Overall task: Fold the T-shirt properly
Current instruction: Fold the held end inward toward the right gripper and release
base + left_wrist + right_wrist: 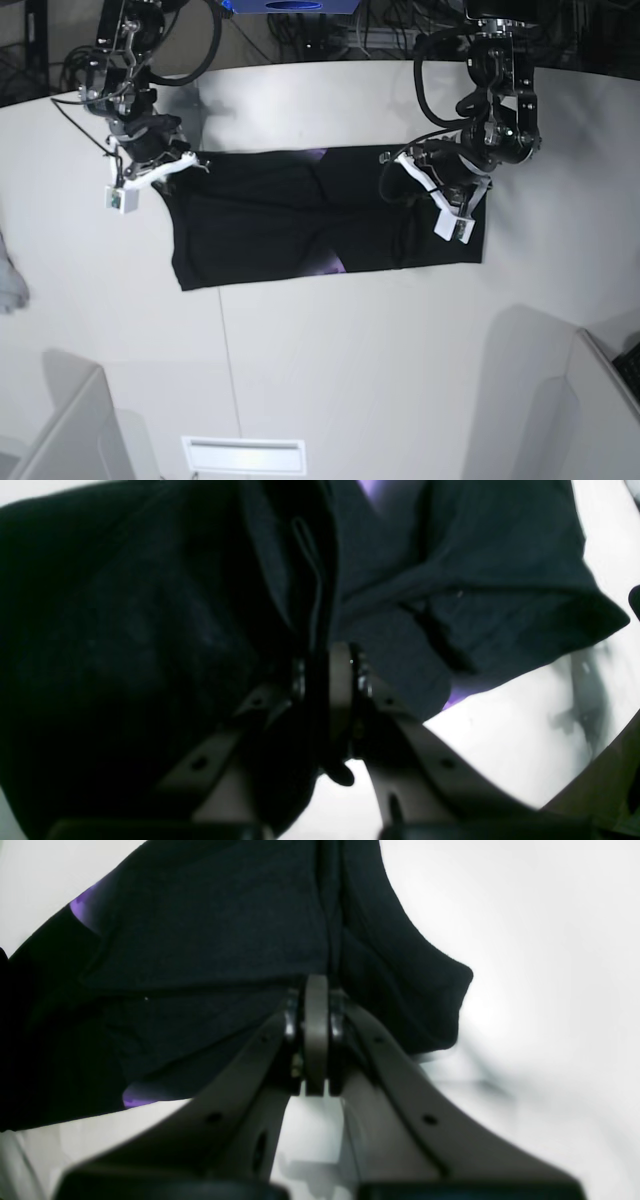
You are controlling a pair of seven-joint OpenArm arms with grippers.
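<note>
the t-shirt [300, 220] lies spread in a long band on the bench [350, 350], each upper end pinched in the closed jaws of the left gripper [330, 675] and right gripper [316, 1005], so uneven pulls could skew or bunch the fold.
</note>
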